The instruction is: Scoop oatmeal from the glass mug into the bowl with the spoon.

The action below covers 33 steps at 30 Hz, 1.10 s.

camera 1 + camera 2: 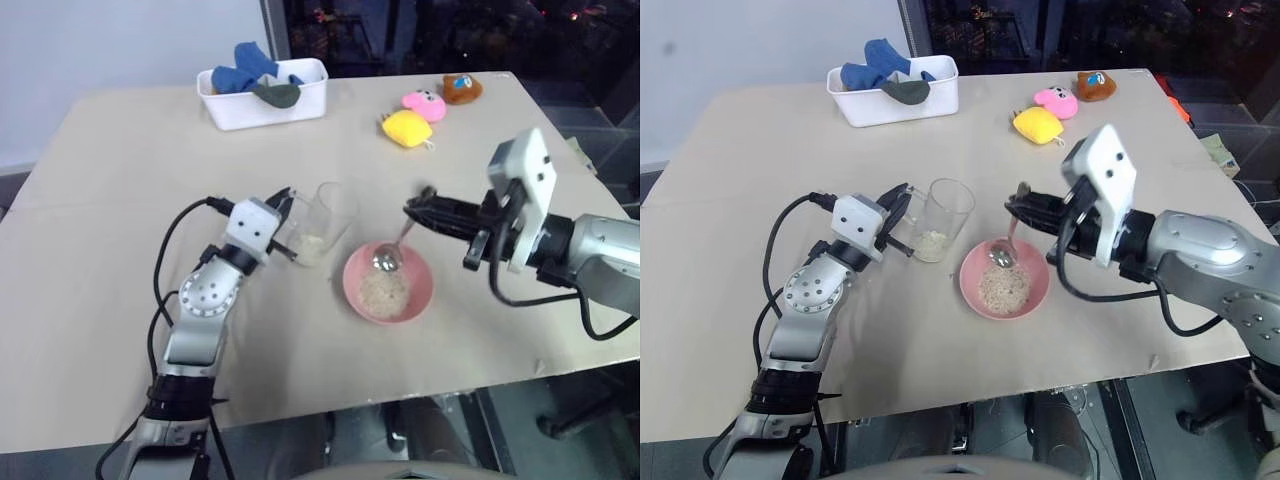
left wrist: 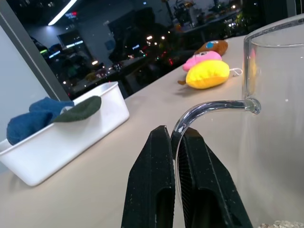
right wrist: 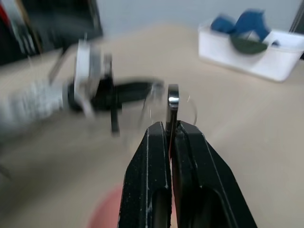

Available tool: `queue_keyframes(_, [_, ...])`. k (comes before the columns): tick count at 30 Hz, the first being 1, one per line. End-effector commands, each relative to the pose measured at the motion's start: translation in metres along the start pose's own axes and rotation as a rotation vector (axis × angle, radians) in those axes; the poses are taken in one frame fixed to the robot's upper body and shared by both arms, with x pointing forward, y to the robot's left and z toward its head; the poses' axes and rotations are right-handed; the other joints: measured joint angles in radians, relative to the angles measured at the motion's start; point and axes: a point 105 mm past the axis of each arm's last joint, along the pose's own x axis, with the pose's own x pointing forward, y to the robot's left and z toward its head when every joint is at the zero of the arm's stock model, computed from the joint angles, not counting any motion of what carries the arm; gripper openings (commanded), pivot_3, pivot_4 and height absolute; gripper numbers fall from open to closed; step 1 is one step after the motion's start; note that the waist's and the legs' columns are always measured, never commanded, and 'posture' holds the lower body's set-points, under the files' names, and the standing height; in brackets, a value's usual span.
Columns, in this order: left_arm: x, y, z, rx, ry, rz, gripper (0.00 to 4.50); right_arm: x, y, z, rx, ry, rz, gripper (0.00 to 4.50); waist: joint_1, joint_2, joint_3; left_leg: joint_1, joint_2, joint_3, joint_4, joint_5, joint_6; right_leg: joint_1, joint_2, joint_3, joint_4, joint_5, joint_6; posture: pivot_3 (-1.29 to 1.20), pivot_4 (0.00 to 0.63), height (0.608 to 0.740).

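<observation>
Right gripper [image 1: 418,211] has its fingers pressed together on the top end of the spoon [image 1: 395,247] handle; the right wrist view shows the thin metal handle pinched between the two black fingers [image 3: 152,175] with no gap to spare. The spoon's long axis runs from the fingers down and toward the left and near side, so its oval end hangs over, or just touches, the far part of the pink bowl [image 1: 420,300]; which of the two I cannot tell. The bowl already holds a heap of oatmeal [image 1: 386,292]; whether any remains in the spoon's oval end is not readable. Left gripper [image 1: 285,203] is clamped on the clear handle of the glass mug [image 1: 322,222], the curved glass loop held between its fingers [image 2: 152,190] in the left wrist view. The mug is held tilted to the right, just left of the bowl, with a small layer of oatmeal in its bottom. Key relation: the mug's open mouth lies left of the spoon's oval end, slightly farther back and higher, and the bowl sits between the right arm and the mug. Judgement: the next scoop needs the spoon lifted over the bowl's left rim, carried left, then tipped steeply down into the mug, since the grains lie deep. The left arm is the nearer to the mug and steadies it. Risk: the spoon knocking the mug's rim.
</observation>
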Motion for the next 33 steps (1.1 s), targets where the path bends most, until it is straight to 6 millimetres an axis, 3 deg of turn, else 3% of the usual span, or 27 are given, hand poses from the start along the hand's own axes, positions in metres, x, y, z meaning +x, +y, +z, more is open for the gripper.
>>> queue_keyframes(1, [0.001,0.005,0.021,-0.003,-0.078,0.028,0.09,-0.002,-0.011,0.026,0.037,-0.122,-0.055,0.0,0.0,0.0,0.0,0.0,0.0,0.001,0.0,0.0,0.0,0.0,0.0,0.001,0.0,0.0,0.0,0.0,0.15,0.74])
queue_keyframes(7, [-0.001,0.004,0.024,-0.025,-0.088,0.036,0.09,0.01,-0.026,0.042,0.13,-0.206,-0.082,0.0,-0.001,0.0,0.0,0.0,0.0,0.0,0.0,0.0,0.0,0.0,0.0,0.001,0.001,0.0,0.0,0.0,0.15,0.74])
queue_keyframes(20, [-0.008,0.0,0.027,-0.021,-0.07,0.047,0.09,0.028,-0.026,0.066,0.235,-0.302,-0.005,0.0,-0.002,0.0,0.0,0.0,0.0,0.0,0.0,0.0,0.0,0.0,0.0,0.0,0.001,0.0,0.0,0.0,0.15,0.74])
queue_keyframes(33, [-0.005,0.0,0.037,-0.113,-0.106,0.098,0.09,0.083,-0.007,0.017,0.064,-0.162,0.055,0.0,-0.009,0.0,0.0,0.0,0.0,0.0,0.0,0.0,0.0,-0.001,0.0,0.0,0.001,0.0,0.0,0.0,0.15,0.74])
